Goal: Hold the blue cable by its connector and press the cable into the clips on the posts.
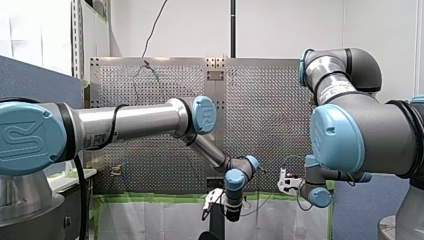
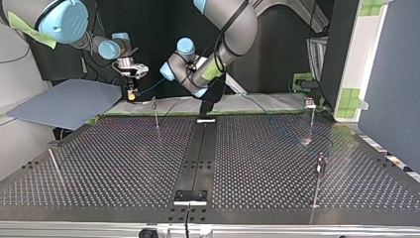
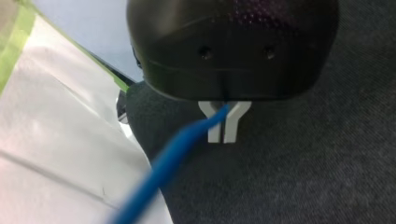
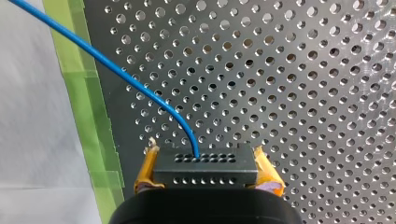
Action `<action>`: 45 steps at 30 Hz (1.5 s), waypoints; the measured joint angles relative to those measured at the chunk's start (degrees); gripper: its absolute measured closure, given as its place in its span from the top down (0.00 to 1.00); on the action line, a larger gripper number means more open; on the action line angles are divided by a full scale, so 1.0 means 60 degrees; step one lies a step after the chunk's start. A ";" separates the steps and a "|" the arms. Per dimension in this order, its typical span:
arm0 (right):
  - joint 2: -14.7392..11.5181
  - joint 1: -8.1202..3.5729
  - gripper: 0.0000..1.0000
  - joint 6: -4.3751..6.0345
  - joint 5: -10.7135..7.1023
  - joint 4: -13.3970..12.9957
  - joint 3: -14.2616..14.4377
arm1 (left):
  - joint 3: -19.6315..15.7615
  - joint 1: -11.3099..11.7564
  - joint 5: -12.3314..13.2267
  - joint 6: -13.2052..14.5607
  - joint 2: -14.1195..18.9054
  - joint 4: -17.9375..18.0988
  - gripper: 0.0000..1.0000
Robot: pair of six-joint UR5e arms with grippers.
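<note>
At 6 o'clock of the right wrist view, clamped between the yellow pads [image 4: 268, 181] of right gripper [image 4: 205, 171]: connector [image 4: 205, 163], black, squeezed from both sides. Out of its upper face, cable [image 4: 140, 87], blue, arcing off toward 10 o'clock over table [image 4: 303, 93] and across tape [image 4: 88, 121], green, along the table's edge. Through the left wrist view, the same cable running from 7 o'clock up into the notch between the white fingers [image 3: 236, 123] of left gripper [image 3: 224, 126]; fingers pressed together, pinching the cable at that notch. Beneath that gripper, a dark grey surface [image 3: 303, 177]; toward 9 o'clock, a white sheet [image 3: 60, 154]. Across the top view, right gripper at 11 o'clock, beyond the table's far edge; left gripper near 12 o'clock, just above that edge; between the two, a short blue span of cable, off the table. Standing on the table, four thin posts [image 2: 156, 116], upright and well apart: one at 11 o'clock nearest the right gripper, one at 9 o'clock, two toward 3 o'clock, with a clip [image 2: 310, 103] atop the farther of that pair. Nearest post apart from both grippers. Seating of cable in any clip: too small to tell.
</note>
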 joint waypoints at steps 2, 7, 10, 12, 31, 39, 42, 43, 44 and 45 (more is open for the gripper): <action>0.0001 0.0003 0.00 0.0000 0.0001 0.0002 0.0000 | -0.0005 -0.0033 -0.0156 0.0155 0.0000 -0.0005 0.07; 0.0000 0.0009 0.00 0.0000 0.0001 -0.0007 -0.0001 | -0.0012 -0.0147 -0.0579 0.0579 0.0013 -0.0096 0.00; 0.0000 0.0022 0.00 0.0000 0.0001 -0.0009 0.0000 | -0.0019 -0.0180 -0.0840 0.0840 0.0025 -0.0080 0.00; 0.0000 0.0021 0.00 0.0000 0.0006 -0.0006 0.0000 | -0.0061 -0.0210 -0.0986 0.1014 0.0078 0.0016 0.00; -0.0001 -0.0219 0.00 0.0410 -0.0037 -0.0022 -0.0106 | -0.1577 -0.0509 -0.1265 0.0724 0.1527 0.1652 0.00; -0.0004 -0.0399 0.00 0.0968 -0.0097 -0.0149 -0.0261 | -0.2227 -0.0713 -0.1586 0.0338 0.2119 0.2307 0.00; -0.0002 -0.0463 0.00 0.1186 -0.0094 -0.0227 -0.0353 | -0.2385 -0.0754 -0.1676 0.0261 0.2182 0.2549 0.00; -0.0001 -0.0479 0.00 0.1234 -0.0091 -0.0238 -0.0383 | -0.2400 -0.0766 -0.1697 0.0242 0.2189 0.2623 0.00; -0.0002 -0.0495 0.00 0.1273 -0.0087 -0.0240 -0.0414 | -0.2404 -0.0778 -0.1717 0.0218 0.2193 0.2697 0.00; -0.0002 -0.0515 0.00 0.1315 -0.0082 -0.0239 -0.0451 | -0.2393 -0.0794 -0.1737 0.0176 0.2196 0.2803 0.00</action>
